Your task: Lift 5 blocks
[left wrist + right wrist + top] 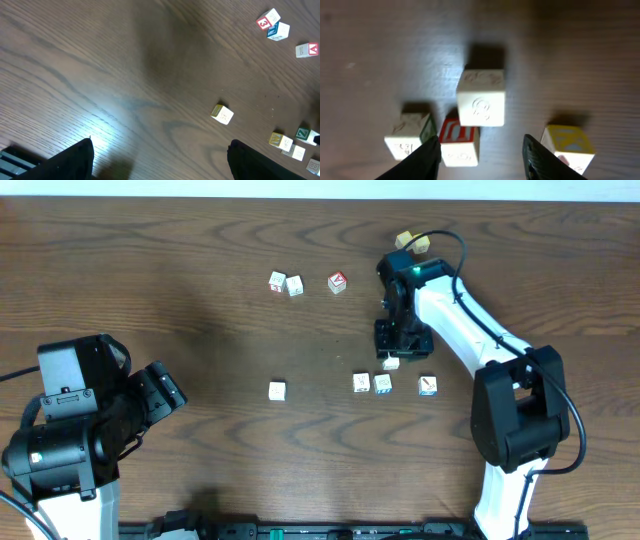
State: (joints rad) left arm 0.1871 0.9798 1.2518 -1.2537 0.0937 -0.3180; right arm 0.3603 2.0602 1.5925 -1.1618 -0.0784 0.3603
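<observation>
Overhead tally: ten cubes in all on the worktop (150,260). Two pale yellow cubes (405,240), touching, at the far edge. One red-faced cube (337,282). Seven white blocks (277,390): two in the far row, four in the near row, one just behind that row. Two arms (470,320) were in view.

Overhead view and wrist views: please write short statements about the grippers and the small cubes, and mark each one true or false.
1. The black left gripper is open and holds nothing. True.
2. The black right gripper is clamped on a small white cube. False: its jaws stand apart, not touching the cube.
3. Three small white printed cubes lie in a row near the right gripper. True.
4. The red-faced white cube is stacked on another cube. False: it lies alone on the brown wooden table.
</observation>
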